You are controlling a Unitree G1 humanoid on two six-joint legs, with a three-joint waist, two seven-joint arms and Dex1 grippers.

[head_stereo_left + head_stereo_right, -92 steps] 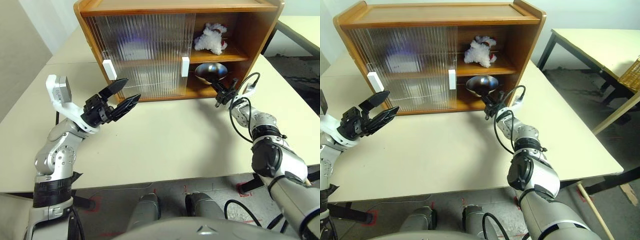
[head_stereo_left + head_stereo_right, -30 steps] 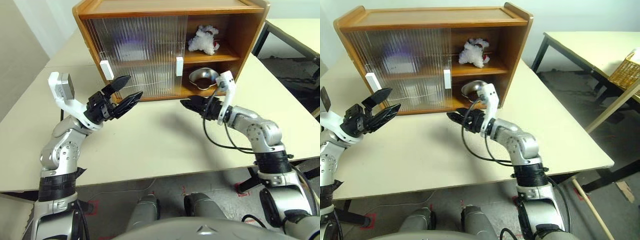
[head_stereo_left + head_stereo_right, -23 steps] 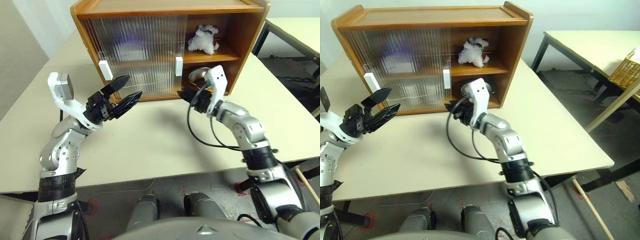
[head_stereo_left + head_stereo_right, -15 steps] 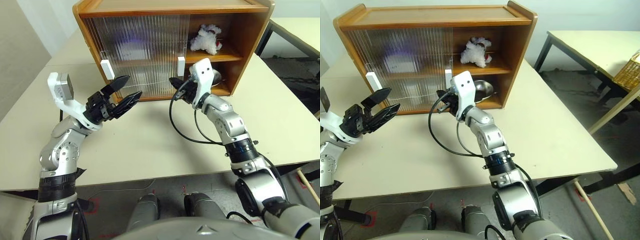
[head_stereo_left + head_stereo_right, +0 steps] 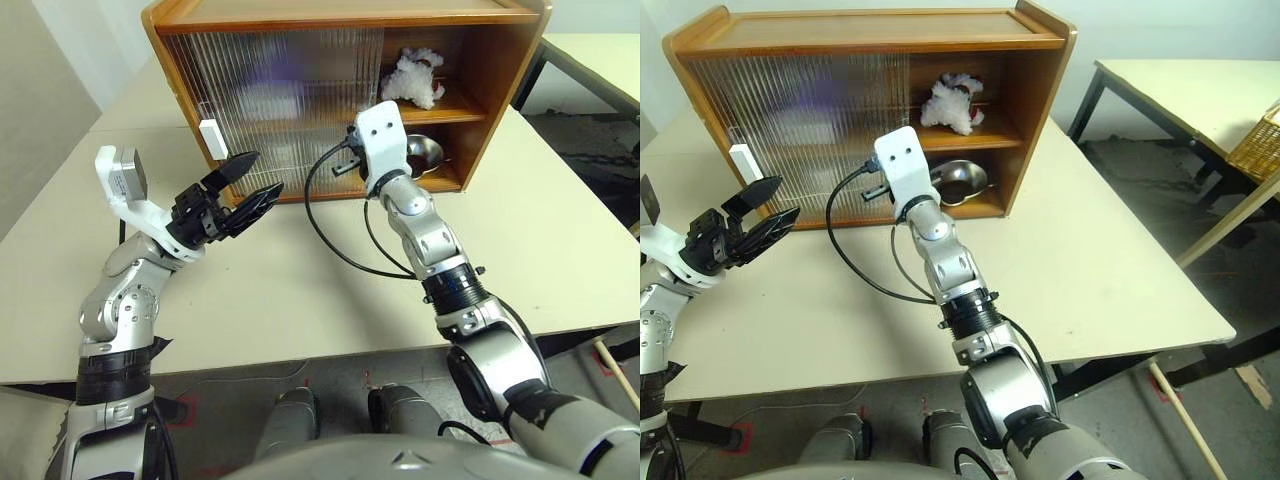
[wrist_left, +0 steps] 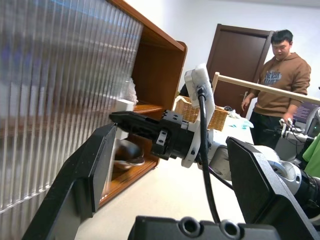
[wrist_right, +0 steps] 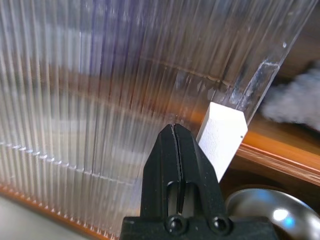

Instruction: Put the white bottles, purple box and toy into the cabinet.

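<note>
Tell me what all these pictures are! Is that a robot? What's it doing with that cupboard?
Yes, a robot with two arms. Two pictures come from cameras in its head, looking down at a table; two come from cameras on its wrists. On the table stands a wooden cabinet with ribbed see-through doors. Inside sit a fluffy white toy and a shiny bowl. The right gripper is pinched shut, holding nothing, right beside a door's white handle. The left gripper waits open. A person stands behind.
</note>
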